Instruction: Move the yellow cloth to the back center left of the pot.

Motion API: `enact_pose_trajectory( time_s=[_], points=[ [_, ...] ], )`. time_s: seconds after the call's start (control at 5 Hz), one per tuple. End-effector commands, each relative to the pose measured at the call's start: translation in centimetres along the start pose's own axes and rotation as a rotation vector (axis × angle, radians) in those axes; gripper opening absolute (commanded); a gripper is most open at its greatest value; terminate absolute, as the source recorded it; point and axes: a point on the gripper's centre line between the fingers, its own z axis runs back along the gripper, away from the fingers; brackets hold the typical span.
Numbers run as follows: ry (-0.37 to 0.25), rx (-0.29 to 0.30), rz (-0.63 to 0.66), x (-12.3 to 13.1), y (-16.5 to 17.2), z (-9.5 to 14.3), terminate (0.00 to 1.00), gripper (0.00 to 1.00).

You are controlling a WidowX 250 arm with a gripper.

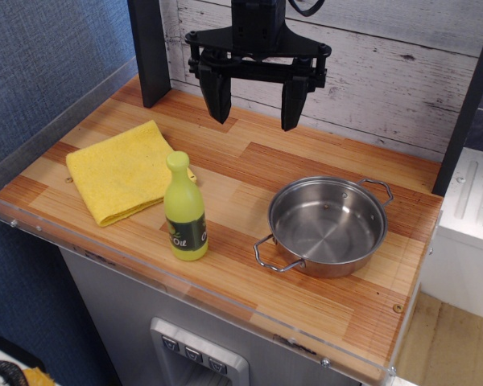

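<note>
The yellow cloth [121, 172] lies flat and folded on the left side of the wooden counter [249, 161]. The pot [328, 225], a shallow shiny steel pan with two wire loop handles, sits empty at the right front. My gripper [255, 103] hangs open and empty above the back middle of the counter, near the wall. It is behind and to the right of the cloth and behind and to the left of the pot, touching neither.
A yellow-green oil bottle [185, 211] stands upright between the cloth and the pot, just right of the cloth's front corner. A black post [150, 50] rises at the back left. A clear plastic rim [185, 285] edges the counter's front and left sides.
</note>
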Motion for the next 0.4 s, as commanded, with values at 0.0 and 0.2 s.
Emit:
enact_pose_trajectory(
  time_s=[0.0, 0.2],
  points=[
    [0.000, 0.000, 0.000, 0.0, 0.0, 0.0, 0.00, 1.00],
    [0.011, 0.041, 0.081, 1.8, 0.1, -1.4, 0.00, 1.00]
  ],
)
